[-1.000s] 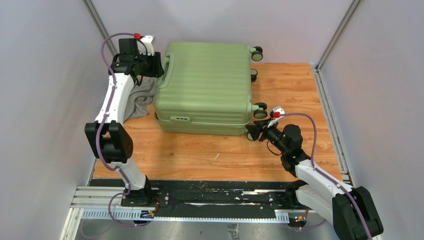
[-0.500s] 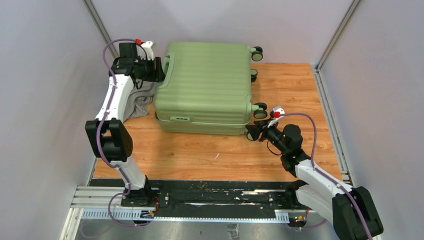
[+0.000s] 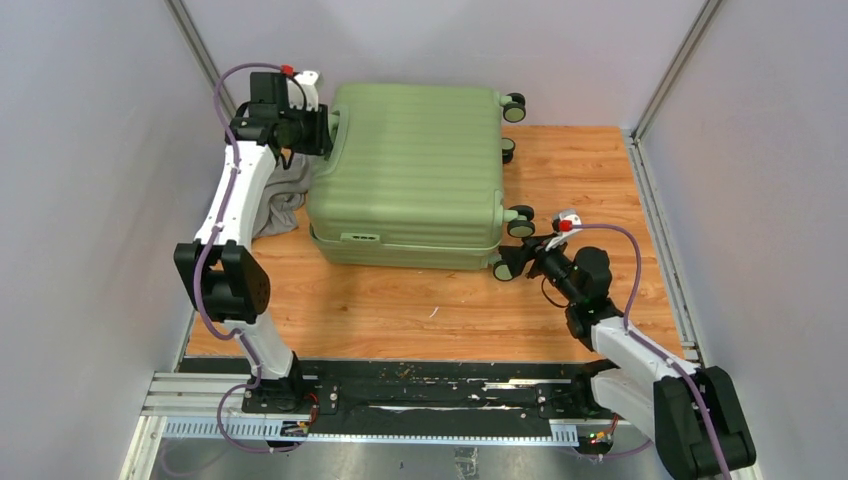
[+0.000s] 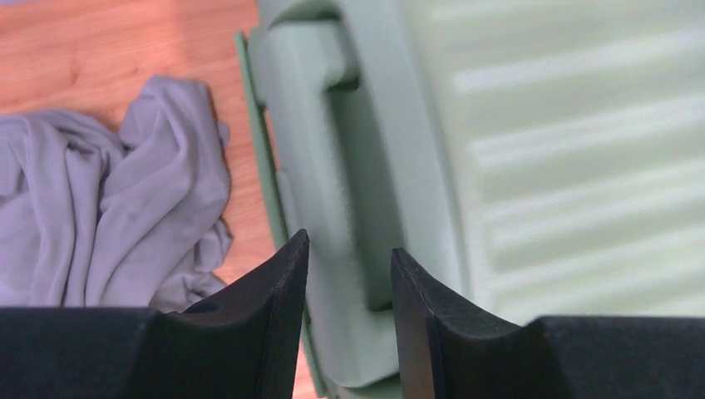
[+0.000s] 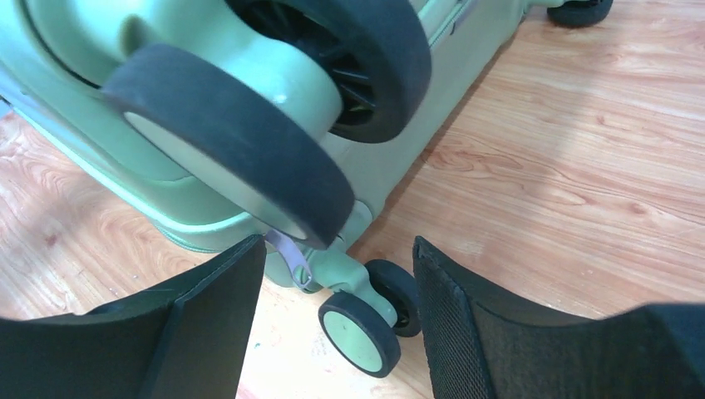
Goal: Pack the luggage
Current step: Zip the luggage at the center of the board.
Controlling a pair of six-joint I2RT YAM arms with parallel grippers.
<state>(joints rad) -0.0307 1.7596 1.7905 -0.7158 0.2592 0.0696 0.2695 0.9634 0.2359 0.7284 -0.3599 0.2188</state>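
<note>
Green ribbed luggage (image 3: 410, 170), lid down, flat on the wooden worktop (image 3: 400, 310). Left jaws parted narrowly, either side of the green side handle (image 4: 312, 191); cannot tell if touching. Grey cloth (image 4: 108, 216) crumpled beside them. Right jaws spread wide, gripping nothing, a corner wheel (image 5: 249, 141) just ahead, zip pull (image 5: 289, 253) between them.
</note>
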